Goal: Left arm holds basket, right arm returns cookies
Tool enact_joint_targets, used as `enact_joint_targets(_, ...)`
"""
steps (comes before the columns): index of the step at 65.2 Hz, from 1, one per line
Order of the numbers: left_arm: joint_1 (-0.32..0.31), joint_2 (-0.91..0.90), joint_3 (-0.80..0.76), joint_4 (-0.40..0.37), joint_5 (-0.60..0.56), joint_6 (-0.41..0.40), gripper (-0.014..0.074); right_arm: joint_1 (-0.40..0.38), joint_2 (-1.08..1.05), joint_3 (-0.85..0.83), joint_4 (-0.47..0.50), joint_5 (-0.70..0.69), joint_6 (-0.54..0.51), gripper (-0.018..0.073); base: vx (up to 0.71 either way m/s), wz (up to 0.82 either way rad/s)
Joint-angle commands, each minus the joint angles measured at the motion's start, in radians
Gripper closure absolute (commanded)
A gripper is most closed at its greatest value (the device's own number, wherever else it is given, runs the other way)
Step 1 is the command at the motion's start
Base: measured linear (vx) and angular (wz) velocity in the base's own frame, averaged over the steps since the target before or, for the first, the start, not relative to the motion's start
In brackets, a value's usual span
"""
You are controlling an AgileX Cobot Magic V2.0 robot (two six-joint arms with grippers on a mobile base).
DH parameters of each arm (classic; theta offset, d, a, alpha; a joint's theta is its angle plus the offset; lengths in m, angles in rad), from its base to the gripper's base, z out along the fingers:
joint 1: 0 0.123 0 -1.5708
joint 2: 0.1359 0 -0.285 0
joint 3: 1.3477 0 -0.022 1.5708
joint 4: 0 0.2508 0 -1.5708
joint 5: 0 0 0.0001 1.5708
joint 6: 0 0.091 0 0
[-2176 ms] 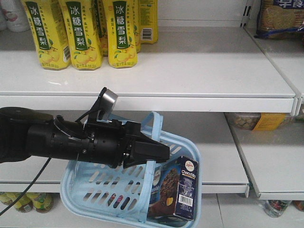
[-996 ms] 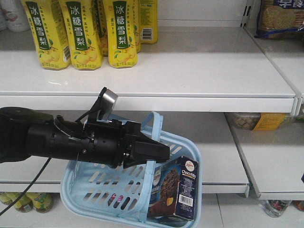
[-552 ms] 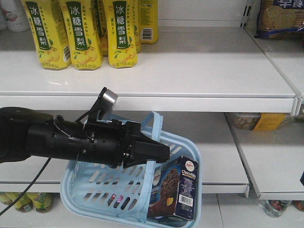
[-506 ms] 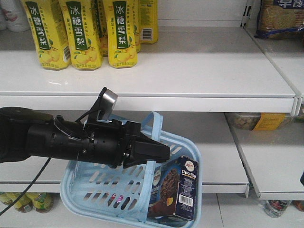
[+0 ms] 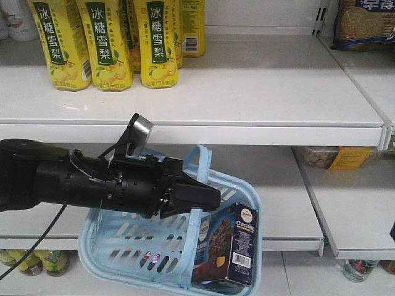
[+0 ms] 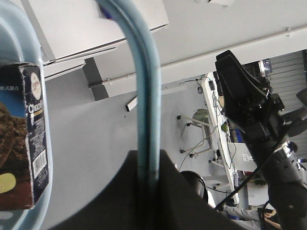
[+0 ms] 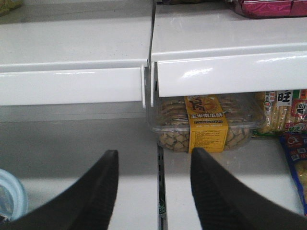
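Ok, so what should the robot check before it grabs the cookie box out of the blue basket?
1. Left gripper clamped on the basket handle: ok.
2. Cookies standing upright in the basket: ok.
3. Right gripper open and empty: ok.
4. Right gripper aimed at the cookies: not ok, it faces a clear snack tub.
5. Finger room beside the cookies: cannot tell.

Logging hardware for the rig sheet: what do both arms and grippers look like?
Left arm: thick black cylinder, loose black cable beneath, small silver camera block on top, black pointed left gripper. Right arm: bulky, black, angular. Right gripper: two matte black tapered fingers. No markings legible.
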Motion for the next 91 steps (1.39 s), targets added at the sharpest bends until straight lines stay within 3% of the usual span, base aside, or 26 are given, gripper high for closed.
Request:
enact_joint_targets(1, 0.004, -0.047, -0.042, -0.175, -0.008, 0.022, 0.0602, -0.001, 0.009, -0.031, 0.018, -0.072, -0.008, 0.0130, 0.00, 0.00)
enact_joint_targets(9, 0.004, -0.047, -0.042, -0.175, -0.008, 0.022, 0.0602, -0.001, 0.009, -0.031, 0.114, -0.061, -0.008, 0.0065, 0.00, 0.00)
enact_joint_targets(19, 0.004, -0.047, -0.042, -0.175, -0.008, 0.022, 0.0602, 0.036, 0.032, -0.058, 0.280, 0.053, -0.021, 0.0060, 0.00, 0.00)
enact_joint_targets(31, 0.004, -0.047, -0.042, -0.175, -0.008, 0.022, 0.0602, 0.180, 0.144, -0.139, 0.437, 0.198, -0.065, 0.0060, 0.00, 0.00)
enact_joint_targets(39, 0.004, -0.047, -0.042, -0.175, -0.008, 0.022, 0.0602, 0.274, 0.239, -0.175, 0.577, 0.224, -0.086, 0.0060, 0.00, 0.00)
enact_joint_targets(53, 0.004, -0.047, -0.042, -0.175, -0.008, 0.022, 0.0602, 0.412, 0.425, -0.226, 0.819, 0.228, -0.282, 0.0060, 0.00, 0.00)
enact_joint_targets(77, 0.004, -0.047, -0.042, -0.175, -0.008, 0.022, 0.0602, 0.419, 0.629, -0.260, 1.159, 0.290, -0.580, 0.0060, 0.00, 0.00)
enact_joint_targets(91, 0.004, -0.047, -0.042, -0.175, -0.008, 0.022, 0.0602, 0.417, 0.728, -0.260, 1.205, 0.275, -0.656, 0.0060, 0.00, 0.00)
